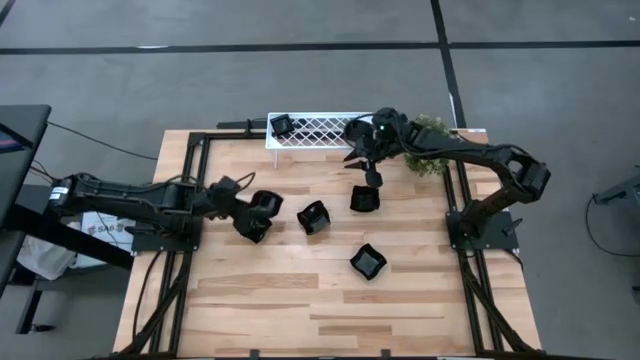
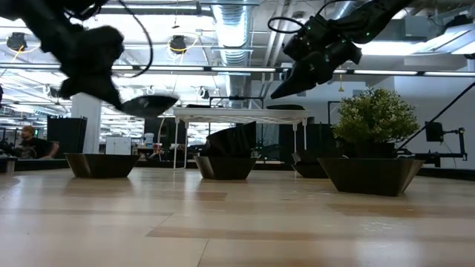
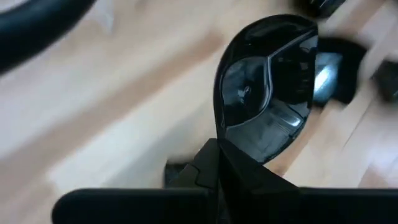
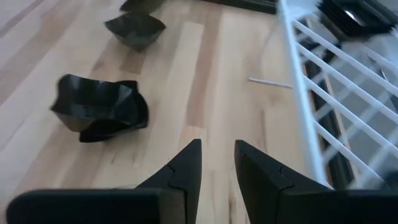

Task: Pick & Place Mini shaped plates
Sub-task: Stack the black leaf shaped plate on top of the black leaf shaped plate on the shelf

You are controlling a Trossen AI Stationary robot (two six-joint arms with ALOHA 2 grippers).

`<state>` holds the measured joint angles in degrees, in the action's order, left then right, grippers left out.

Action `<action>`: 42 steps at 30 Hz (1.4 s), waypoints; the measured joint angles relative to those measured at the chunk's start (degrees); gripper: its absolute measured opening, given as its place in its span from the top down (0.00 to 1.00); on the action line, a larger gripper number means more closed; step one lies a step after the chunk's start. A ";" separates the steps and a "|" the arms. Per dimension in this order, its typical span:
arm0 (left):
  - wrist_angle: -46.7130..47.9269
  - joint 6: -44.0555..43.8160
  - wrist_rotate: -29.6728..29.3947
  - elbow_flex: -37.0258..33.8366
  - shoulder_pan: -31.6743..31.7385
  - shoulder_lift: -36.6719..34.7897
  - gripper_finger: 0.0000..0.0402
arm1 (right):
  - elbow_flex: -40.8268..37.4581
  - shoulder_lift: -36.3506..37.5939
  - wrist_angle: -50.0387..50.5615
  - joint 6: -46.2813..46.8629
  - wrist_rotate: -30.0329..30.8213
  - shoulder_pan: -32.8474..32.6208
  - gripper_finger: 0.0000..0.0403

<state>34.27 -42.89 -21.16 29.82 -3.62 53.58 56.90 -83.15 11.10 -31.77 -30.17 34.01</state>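
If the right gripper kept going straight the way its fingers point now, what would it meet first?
Most likely bare table. The right gripper, fingers apart and empty, points at open wood between the white rack and a black dish. Neither lies in its line, though depth is hard to judge.

One camera looks straight down on the whole bench (image 1: 300, 300). Another sits at bench-top level, facing across it into the room. Each wrist camera looks closely past its own arm's fingers. All four views share the wooden benchtop and its black dishes (image 1: 368, 262).
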 joint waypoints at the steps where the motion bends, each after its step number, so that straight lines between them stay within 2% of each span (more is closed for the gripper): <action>1: -2.51 1.42 -1.08 0.00 0.00 0.00 0.98 | 0.00 0.00 -0.14 -0.16 0.00 -0.57 0.77; 6: -12.81 8.38 -4.36 0.00 1.61 0.02 0.98 | 0.00 0.00 -1.88 -1.81 0.25 -3.31 0.77; 10: -15.94 9.66 -1.91 0.00 6.35 1.31 0.99 | 0.01 0.00 -3.56 -5.53 4.46 -5.86 0.77; 18: -22.63 10.90 21.55 0.00 18.61 8.94 0.99 | 0.02 0.00 -4.01 -22.72 21.02 -14.21 0.77; 22: -22.98 10.91 31.59 1.08 22.07 12.29 0.99 | 0.04 0.00 -4.63 -29.18 23.80 -18.81 0.77; 27: -23.05 8.71 40.12 2.04 23.18 15.19 0.99 | 0.09 0.00 -8.06 -33.80 27.23 -23.84 0.77; 35: -23.16 5.07 41.78 2.14 23.23 16.35 0.99 | 0.11 -0.70 -13.11 -39.33 27.10 -28.15 0.77; 42: -22.84 4.87 40.70 2.16 23.23 16.35 0.99 | 0.28 -4.42 -17.55 -40.63 24.27 -28.43 0.77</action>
<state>11.43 -38.02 19.54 31.99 19.62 69.93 57.18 -87.58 -6.45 -72.39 -5.90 5.58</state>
